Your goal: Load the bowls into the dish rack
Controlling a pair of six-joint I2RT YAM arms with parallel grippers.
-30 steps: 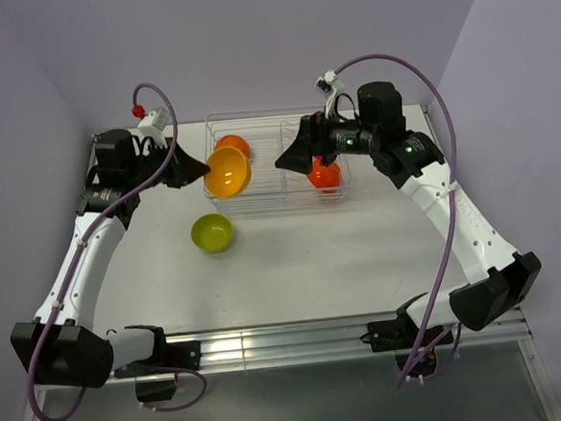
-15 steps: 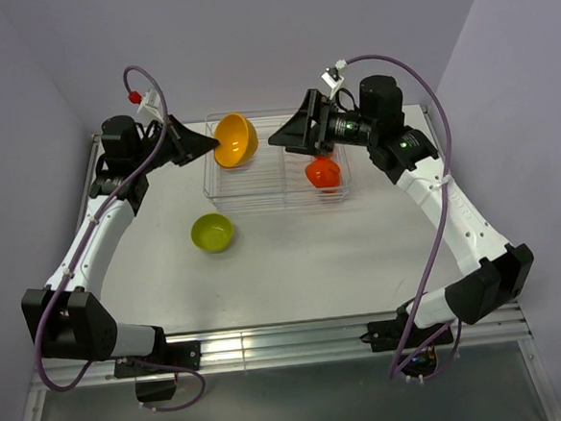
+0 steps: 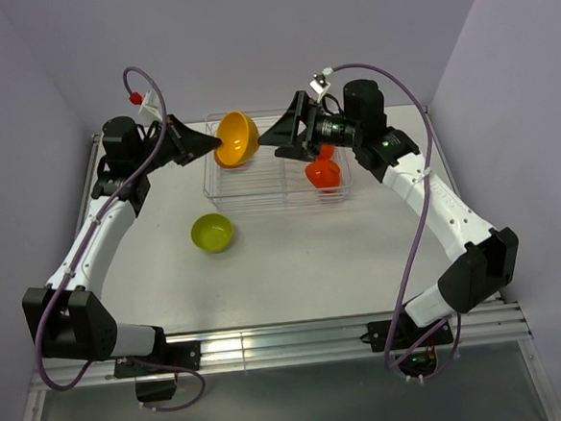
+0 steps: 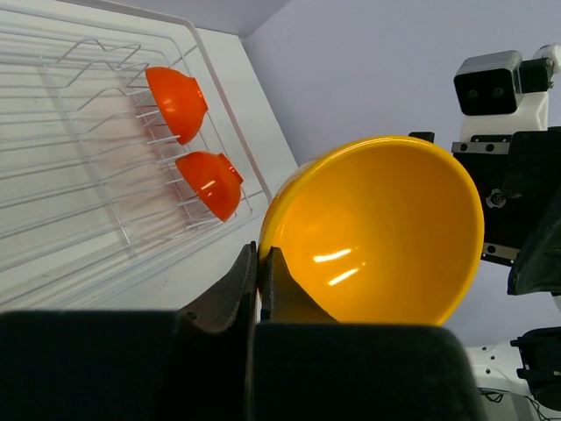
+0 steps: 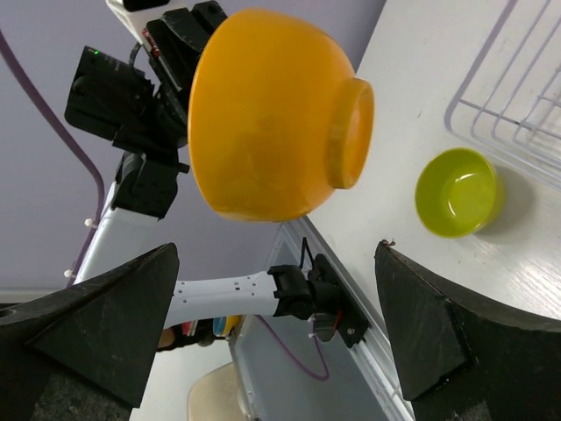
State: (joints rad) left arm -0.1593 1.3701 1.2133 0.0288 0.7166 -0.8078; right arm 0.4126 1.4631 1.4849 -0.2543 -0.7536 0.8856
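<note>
My left gripper (image 3: pixel 208 141) is shut on the rim of an orange bowl (image 3: pixel 236 139) and holds it tilted on its side above the left end of the clear dish rack (image 3: pixel 246 199). The bowl is right of centre in the left wrist view (image 4: pixel 377 232), pinched at its rim between the fingers (image 4: pixel 237 285). My right gripper (image 3: pixel 274 141) is open and empty, facing the bowl's underside (image 5: pixel 263 114) from the right. Two red-orange bowls (image 4: pixel 177 101) (image 4: pixel 210 181) stand in the rack's right end (image 3: pixel 322 173). A yellow-green bowl (image 3: pixel 212 233) sits upright on the table in front of the rack (image 5: pixel 456 191).
The lilac walls close in the white table at the back and on both sides. The metal rail (image 3: pixel 299 339) with the arm bases runs along the near edge. The right arm's camera mount (image 4: pixel 495 83) is close beside the held bowl.
My left gripper lifted the orange bowl up and back over the rack's left end, then slowed down. My right gripper swung left towards the bowl, away from the red-orange bowls.
</note>
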